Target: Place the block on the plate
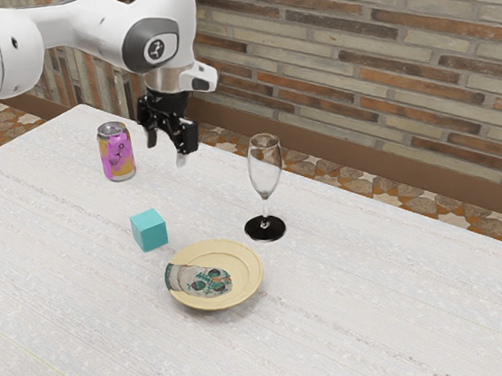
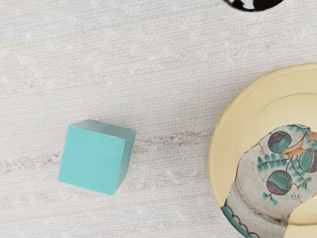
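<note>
In the exterior view my black gripper hangs high above the table, its two fingers apart and nothing between them. The teal block rests on the table below, well clear of the fingers. Beside it, toward the exterior view's right, lies the yellow plate with a patterned patch and nothing on it. The wrist view has the block and part of the plate, with bare tabletop separating them.
A pink and gold can stands beyond the block, near the table's far edge. The glass with a black foot stands behind the plate; that black foot is partly in the wrist view. A white cloth-like surface covers the table.
</note>
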### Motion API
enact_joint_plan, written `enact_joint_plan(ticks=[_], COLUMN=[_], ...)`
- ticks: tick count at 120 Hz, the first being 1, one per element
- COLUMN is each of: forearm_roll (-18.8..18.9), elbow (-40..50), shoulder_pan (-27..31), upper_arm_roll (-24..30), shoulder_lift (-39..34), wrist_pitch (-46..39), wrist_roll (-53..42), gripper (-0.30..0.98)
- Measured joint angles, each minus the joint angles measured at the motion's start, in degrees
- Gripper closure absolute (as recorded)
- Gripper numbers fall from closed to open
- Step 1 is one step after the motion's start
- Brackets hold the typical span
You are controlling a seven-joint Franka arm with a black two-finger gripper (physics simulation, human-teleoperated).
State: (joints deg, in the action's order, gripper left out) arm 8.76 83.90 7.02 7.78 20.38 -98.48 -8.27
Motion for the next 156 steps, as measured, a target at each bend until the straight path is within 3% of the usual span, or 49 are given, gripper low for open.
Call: enact_joint_plan(ticks=[20,54,83,156], forearm_roll=[0.17,0.24,0.06,-0.79], elbow=[0.08,-2.64,7.84,13.32], shoulder_pan=[6.31,9.32,9.64,11.26], upper_arm_roll=[3.08,4.96,3.98,3.81], shoulder_lift=[5.75,14.20,9.02,8.84], wrist_pitch=[-4.42,-9.17,-14.26,-21.26], wrist_roll=[-4.15,-9.02,-11.46,-14.18], gripper=[0.00,0.00,0.00,0.00])
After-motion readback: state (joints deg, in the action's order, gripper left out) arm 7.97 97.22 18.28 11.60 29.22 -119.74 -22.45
